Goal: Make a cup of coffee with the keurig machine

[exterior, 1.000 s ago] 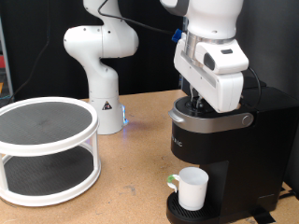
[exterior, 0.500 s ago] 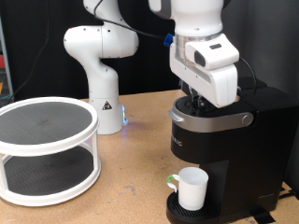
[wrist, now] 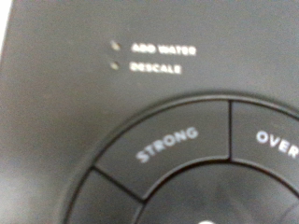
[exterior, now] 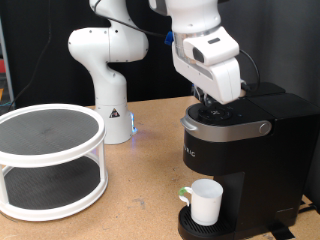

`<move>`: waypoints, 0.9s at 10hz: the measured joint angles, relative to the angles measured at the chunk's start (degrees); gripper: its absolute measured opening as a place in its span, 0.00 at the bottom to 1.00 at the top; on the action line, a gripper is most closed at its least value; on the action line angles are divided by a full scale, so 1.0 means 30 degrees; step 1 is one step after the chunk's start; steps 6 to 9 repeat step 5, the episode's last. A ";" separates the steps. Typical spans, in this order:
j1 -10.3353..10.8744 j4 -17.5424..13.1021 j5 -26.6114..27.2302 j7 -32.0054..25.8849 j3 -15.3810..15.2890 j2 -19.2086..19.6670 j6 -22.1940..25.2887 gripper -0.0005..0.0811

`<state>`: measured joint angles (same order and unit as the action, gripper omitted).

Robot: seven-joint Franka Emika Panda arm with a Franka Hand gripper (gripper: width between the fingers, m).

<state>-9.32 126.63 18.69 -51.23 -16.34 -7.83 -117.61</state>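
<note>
The black keurig machine (exterior: 240, 150) stands at the exterior view's right with its silver-trimmed lid down. The white cup (exterior: 206, 202) sits on its drip base under the spout, handle towards the left. My gripper (exterior: 207, 102) hangs tilted over the lid, with its dark fingertips at or just above the top panel. The wrist view is filled, very close, by the keurig machine's black top panel (wrist: 84, 103), showing the labels "ADD WATER" and "DESCALE" and a ring of buttons, one marked "STRONG" (wrist: 168, 147). No fingers show in the wrist view.
A white round two-tier rack (exterior: 50, 160) stands on the wooden table (exterior: 140, 205) at the exterior view's left. A second white robot arm base (exterior: 110, 75) rises behind it, near the table's back edge.
My hand has shifted towards the exterior view's left and tilted more, while its fingertips stay over the machine's lid. The cup and the machine have not moved.
</note>
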 joint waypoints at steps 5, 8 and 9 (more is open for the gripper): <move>-0.0008 0.0746 0.0481 -0.0619 0.0524 -0.1812 0.0087 0.01; -0.0008 0.0746 0.0481 -0.0619 0.0524 -0.1812 0.0087 0.01; -0.0008 0.0746 0.0481 -0.0619 0.0524 -0.1812 0.0087 0.01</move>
